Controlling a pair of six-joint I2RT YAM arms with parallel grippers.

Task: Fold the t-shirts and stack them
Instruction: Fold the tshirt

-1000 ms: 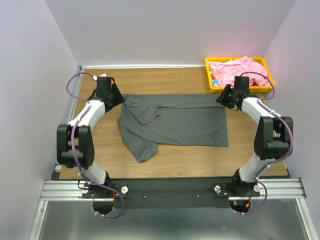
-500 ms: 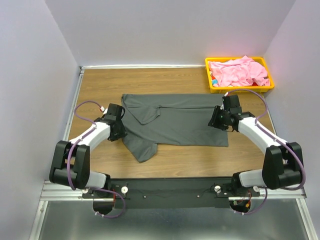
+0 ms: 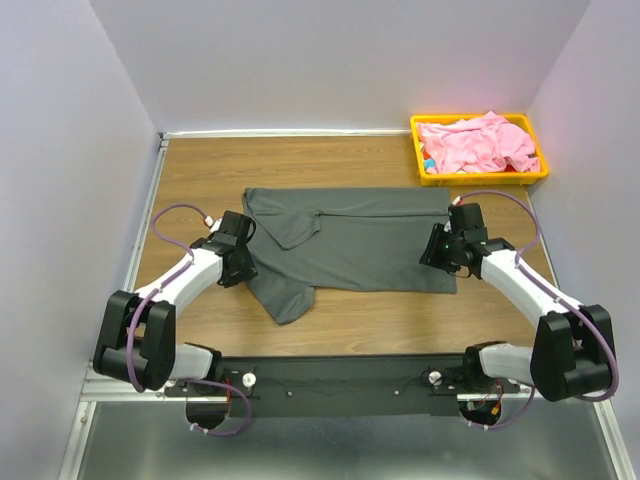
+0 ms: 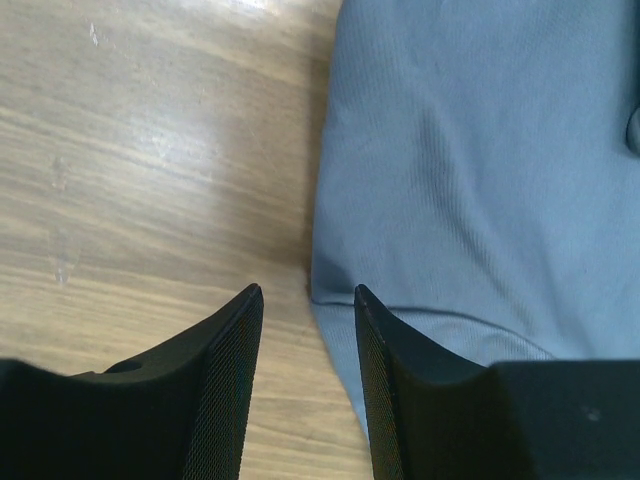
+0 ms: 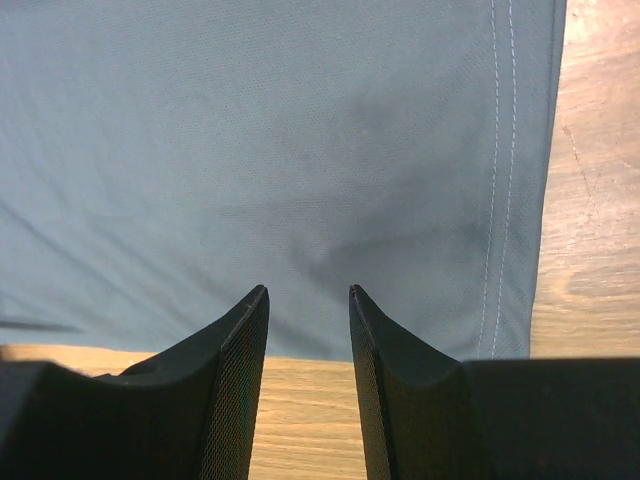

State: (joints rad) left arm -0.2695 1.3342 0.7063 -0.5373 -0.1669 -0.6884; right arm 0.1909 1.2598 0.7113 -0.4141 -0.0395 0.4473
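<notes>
Two tools stand part-spread and empty, left gripper (image 4: pixel 308 292) at the shoulder end, right gripper (image 5: pixel 308 290) at the hem corner of the flat dark charcoal grey cloth t-shirt (image 3: pixel 350 245) on the wooden table (image 3: pixel 300 160); second fold judged pending, so each must pinch its edge
</notes>
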